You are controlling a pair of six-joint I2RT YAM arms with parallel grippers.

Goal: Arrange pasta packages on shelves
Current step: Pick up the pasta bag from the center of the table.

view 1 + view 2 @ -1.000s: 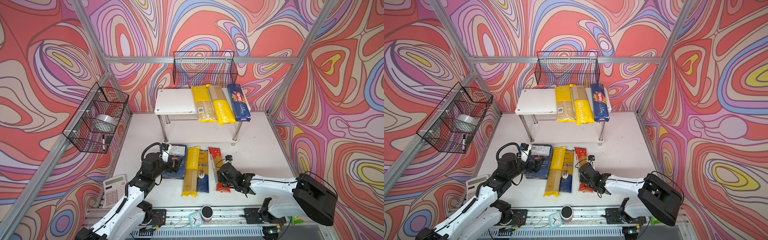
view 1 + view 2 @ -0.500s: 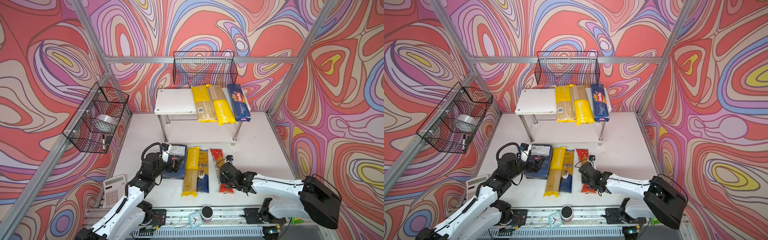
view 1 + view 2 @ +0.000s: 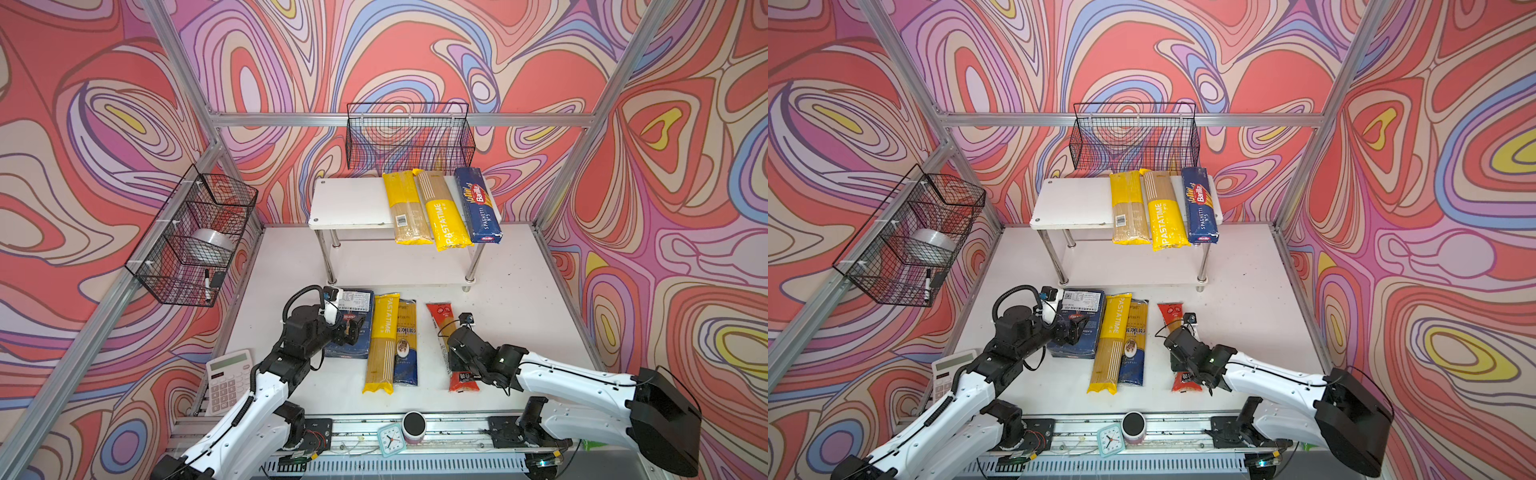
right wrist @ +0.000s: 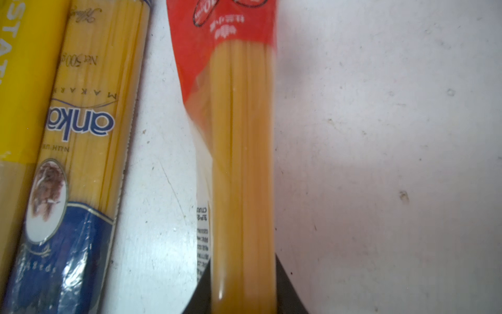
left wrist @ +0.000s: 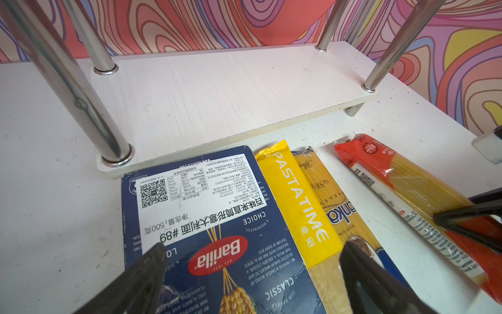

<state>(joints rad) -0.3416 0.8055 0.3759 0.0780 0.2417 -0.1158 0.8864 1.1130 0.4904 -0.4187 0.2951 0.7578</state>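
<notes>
Red bag [image 4: 239,163], tighter between right fingers [image 4: 288,297]

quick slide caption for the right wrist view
Right gripper shut on the red bag; dark blue bag alongside on the white table.

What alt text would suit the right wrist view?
The right gripper is shut on the red bag of spaghetti, seen against the white table. To one side lie a dark blue bag and the edge of a yellow PASTATIME bag.

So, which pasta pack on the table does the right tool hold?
The red spaghetti bag: it lies apart from the others, with the right tool shut on it.
</notes>
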